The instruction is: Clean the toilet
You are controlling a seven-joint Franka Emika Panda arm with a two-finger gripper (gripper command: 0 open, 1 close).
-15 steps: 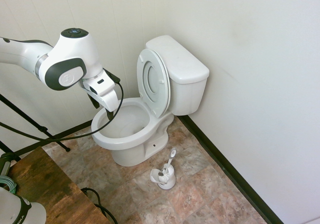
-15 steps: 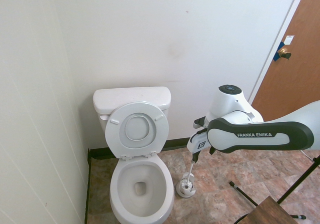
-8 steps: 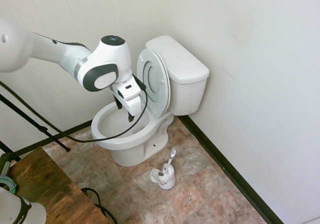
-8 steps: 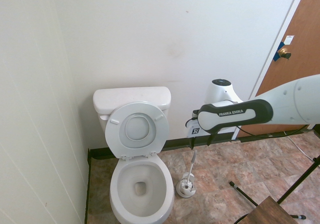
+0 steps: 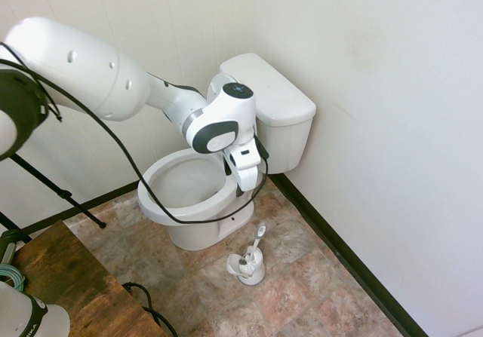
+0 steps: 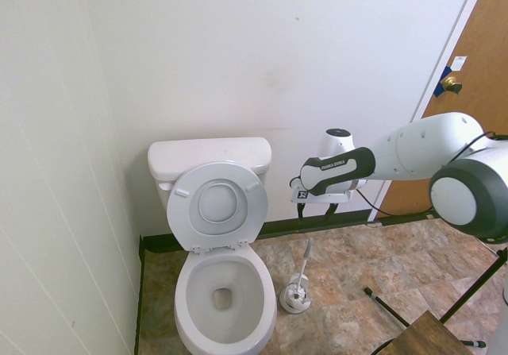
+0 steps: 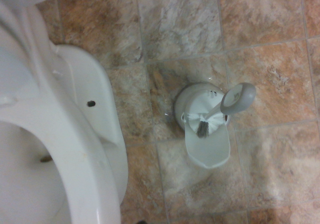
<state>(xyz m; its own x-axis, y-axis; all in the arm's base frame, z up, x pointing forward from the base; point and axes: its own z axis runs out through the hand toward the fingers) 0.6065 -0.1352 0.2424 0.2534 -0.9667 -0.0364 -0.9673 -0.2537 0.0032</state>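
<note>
Across from the toilet bowl's side, your tool has moved toward the brush holder, and it now hangs above the floor with its fingers spread wide and nothing between them. You have the toilet just beside that holder, against the wall, its lid raised against the tank and the brush standing in its holder.

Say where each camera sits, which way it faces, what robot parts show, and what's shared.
First exterior: high, beside the toilet, angled down; arm from picture left, gripper.
Second exterior: high, facing the toilet's front, angled down; arm from right, gripper.
Wrist: on the wrist, facing floor; no robot parts.
All share toilet, brush.
</note>
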